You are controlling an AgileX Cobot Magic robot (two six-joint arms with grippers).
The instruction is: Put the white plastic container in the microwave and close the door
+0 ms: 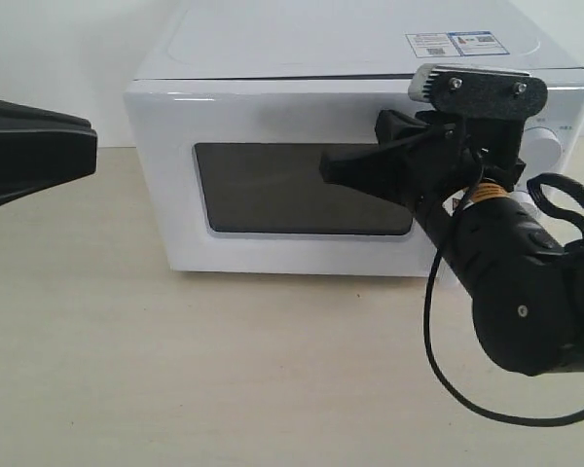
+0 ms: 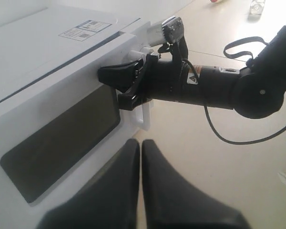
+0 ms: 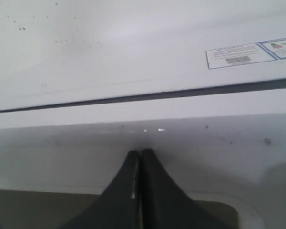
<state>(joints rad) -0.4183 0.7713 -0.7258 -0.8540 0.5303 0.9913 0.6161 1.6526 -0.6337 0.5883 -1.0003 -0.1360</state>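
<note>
The white microwave (image 1: 273, 58) stands at the back of the table with its door (image 1: 165, 175) not quite shut; the dark window (image 1: 273, 190) faces me. My right gripper (image 1: 329, 167) is shut with nothing in it. Its tips (image 3: 140, 152) rest against the door's white frame (image 3: 205, 143), just above the window. From the left wrist view the same gripper (image 2: 102, 75) lies beside the white bar handle (image 2: 144, 117). My left gripper (image 2: 140, 142) is shut and empty, hanging off the microwave's front left (image 1: 90, 151). The white plastic container is out of view.
A round white knob (image 1: 543, 148) shows behind the right arm. A black cable (image 1: 438, 360) loops from the right arm down over the beige table (image 1: 224, 370). Stickers (image 1: 457, 43) lie on the microwave's top.
</note>
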